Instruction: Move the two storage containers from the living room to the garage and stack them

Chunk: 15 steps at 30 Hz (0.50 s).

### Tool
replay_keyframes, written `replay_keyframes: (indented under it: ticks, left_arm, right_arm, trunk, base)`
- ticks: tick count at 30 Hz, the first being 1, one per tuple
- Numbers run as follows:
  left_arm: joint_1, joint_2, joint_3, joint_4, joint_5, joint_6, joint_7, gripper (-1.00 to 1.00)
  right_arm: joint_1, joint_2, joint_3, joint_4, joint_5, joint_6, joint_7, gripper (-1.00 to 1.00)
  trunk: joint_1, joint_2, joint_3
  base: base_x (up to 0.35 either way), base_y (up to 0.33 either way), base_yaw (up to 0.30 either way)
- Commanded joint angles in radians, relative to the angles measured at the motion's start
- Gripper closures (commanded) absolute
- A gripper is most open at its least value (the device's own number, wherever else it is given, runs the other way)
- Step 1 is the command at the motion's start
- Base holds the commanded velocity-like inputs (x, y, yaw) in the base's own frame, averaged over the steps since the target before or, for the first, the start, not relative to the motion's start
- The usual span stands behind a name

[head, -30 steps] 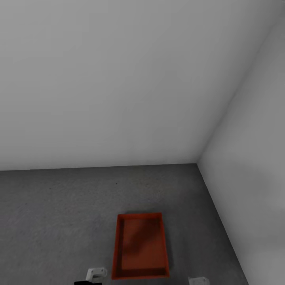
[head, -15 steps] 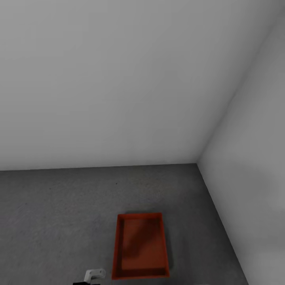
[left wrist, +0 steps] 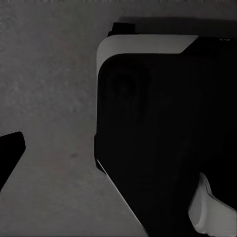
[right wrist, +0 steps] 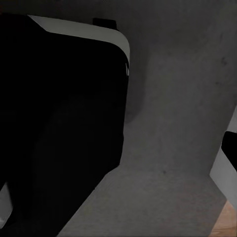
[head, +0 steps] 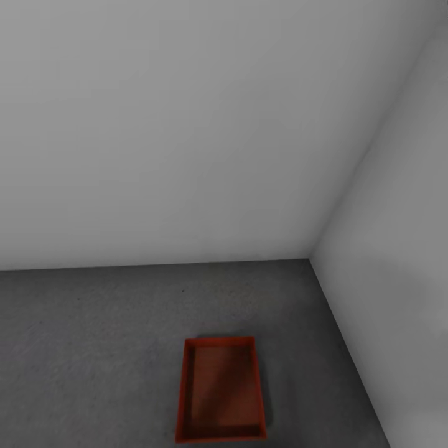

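Observation:
One orange-red storage container (head: 221, 389) lies flat on the dark grey concrete floor (head: 93, 348) of the garage, near the corner of two pale walls. It is empty, with its open side up. I cannot tell whether a second container is nested inside it. In the left wrist view one dark fingertip (left wrist: 9, 154) of my left gripper shows at the picture's edge, over bare floor. In the right wrist view one dark fingertip (right wrist: 231, 148) of my right gripper sits at the opposite edge. Both fingertips sit far out and hold nothing.
The back wall (head: 155, 124) and the right wall (head: 398, 280) meet just beyond the container. My own black-and-white body (left wrist: 163, 128) takes up much of both wrist views (right wrist: 59, 123). A strip of light wood (right wrist: 228, 223) shows at one corner of the right wrist view.
The white arm parts at the bottom edge of the head view have sunk out of the picture. The container has not moved.

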Motion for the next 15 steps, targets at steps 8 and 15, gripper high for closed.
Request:
replay_keyframes:
  ticks: [8, 15]
  left_arm:
    - [0.024, 0.006, 0.0, 0.0, 0.006, -0.043, 0.004, -1.0]
    - [0.025, 0.012, 0.0, -0.001, 0.006, -0.047, 0.003, -1.0]
  right_arm:
    - [0.005, 0.001, 0.008, 0.003, -0.01, -0.012, 0.0, -1.0]
    - [0.006, 0.001, 0.008, 0.003, -0.01, -0.012, 0.0, -1.0]
  trunk:
    - [0.0, -0.001, 0.011]
    - [0.0, -0.001, 0.022]
  base:
    - [0.0, 0.0, 0.0]
    - [0.0, 0.0, 0.0]
